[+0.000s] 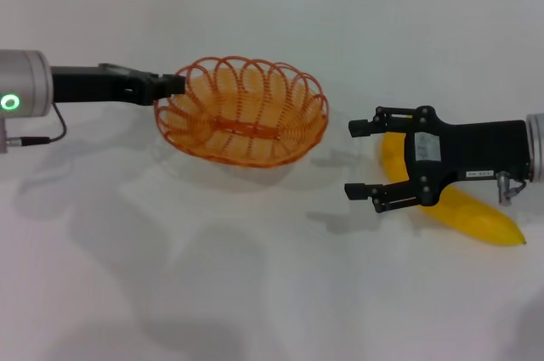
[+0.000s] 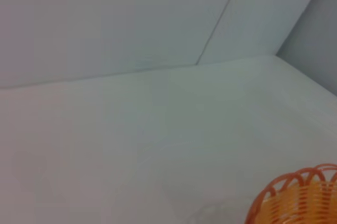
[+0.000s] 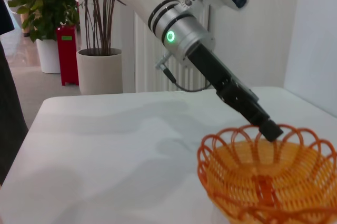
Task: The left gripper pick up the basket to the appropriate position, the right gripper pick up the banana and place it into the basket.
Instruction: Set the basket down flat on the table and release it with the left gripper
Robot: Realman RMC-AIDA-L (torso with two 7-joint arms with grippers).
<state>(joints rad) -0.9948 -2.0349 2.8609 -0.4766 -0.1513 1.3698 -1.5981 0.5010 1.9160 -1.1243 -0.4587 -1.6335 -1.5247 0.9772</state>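
Observation:
The orange wire basket (image 1: 255,136) is in the middle of the white table in the head view, tilted a little with its shadow beneath it. My left gripper (image 1: 170,85) is shut on its left rim; the right wrist view shows the gripper (image 3: 268,129) pinching the basket (image 3: 263,182) at the rim. A part of the basket (image 2: 300,197) shows in the left wrist view. The yellow banana (image 1: 476,217) lies on the table at the right. My right gripper (image 1: 352,160) is open and empty, over the banana's left end, its fingertips pointing at the basket.
The white table (image 1: 255,293) reaches back to a pale wall. In the right wrist view, potted plants (image 3: 97,68) and a red stand (image 3: 67,55) are on the floor beyond the table's far edge.

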